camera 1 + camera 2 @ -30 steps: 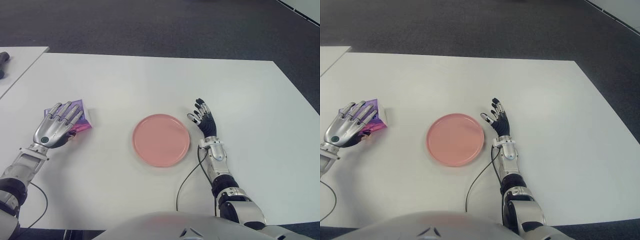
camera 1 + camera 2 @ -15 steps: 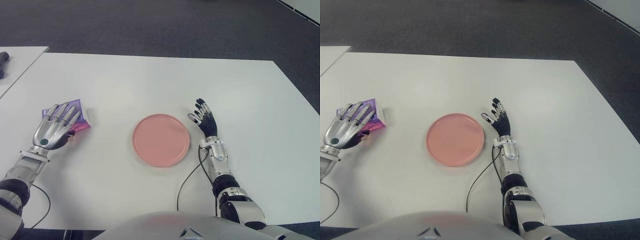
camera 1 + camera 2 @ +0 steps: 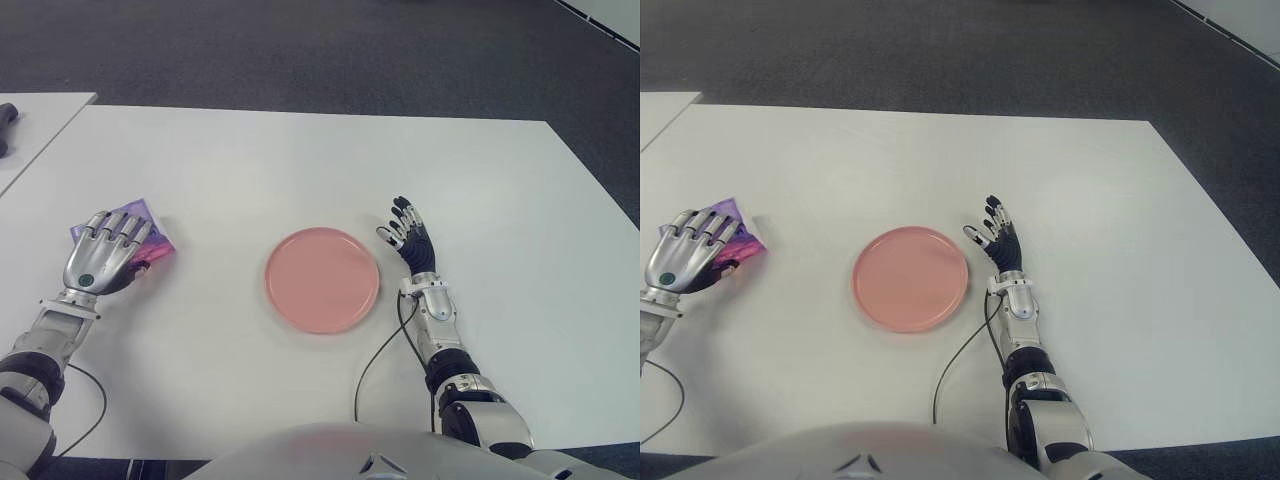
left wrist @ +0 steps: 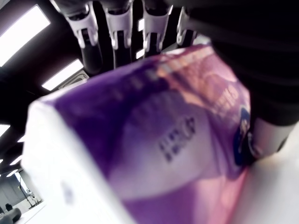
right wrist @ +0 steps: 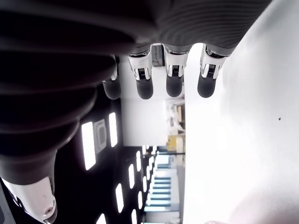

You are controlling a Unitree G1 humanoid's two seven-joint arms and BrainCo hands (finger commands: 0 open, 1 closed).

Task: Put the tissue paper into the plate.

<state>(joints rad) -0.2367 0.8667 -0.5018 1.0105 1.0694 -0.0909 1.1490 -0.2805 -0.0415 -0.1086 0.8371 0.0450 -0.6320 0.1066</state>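
The tissue paper (image 3: 140,232), a purple pack, lies near the table's (image 3: 300,160) left side, directly under the left hand (image 3: 100,262), whose fingers (image 4: 117,28) drape over its top with the thumb against one side; the grip looks to be still closing on the pack, and the wrist view is too close to be sure it is firm. The pink plate (image 3: 322,280) sits well apart to the robot's right of the pack, so the carry would run rightward. The pack's long axis appears to run roughly across the fingers. The right hand (image 3: 410,240) shows just beside the plate's right edge, fingers spread and holding nothing.
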